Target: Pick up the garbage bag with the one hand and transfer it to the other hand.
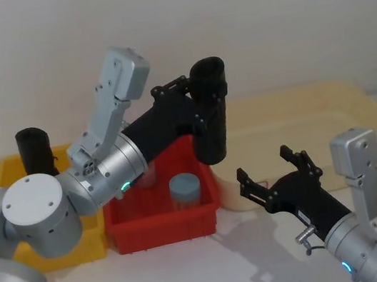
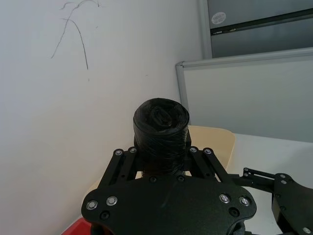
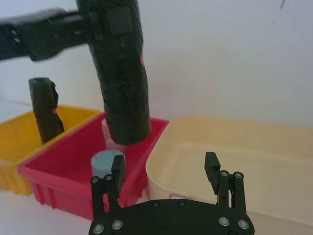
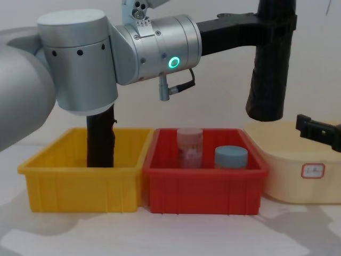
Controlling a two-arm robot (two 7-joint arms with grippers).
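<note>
White wall (image 1: 262, 20) behind, white table (image 4: 160, 234) below. L gripper (image 1: 196, 102) is up high, fingers clamped on the bag (image 1: 211, 112) near its upper part. The bag is upright w/ a slight tilt, and most of its length hangs below the fingers, clear of everything else. Under the L gripper sits a red bin (image 4: 205, 189) w/ a blue-lid jar (image 4: 230, 157) and a clear jar (image 4: 189, 146) inside. The bag's lower end hangs roughly over where that bin meets the cream tub (image 4: 298, 176). Out to the L gripper's left is a yellow bin (image 4: 80, 186) w/ a 2nd black roll (image 4: 100, 138) standing in it. R gripper (image 1: 265, 164) is lower than the L one and off to its right. Its fingers are spread wide w/ nothing between them and point up toward the bag, well apart from it. The tub's near wall is just past the R fingertips.
</note>
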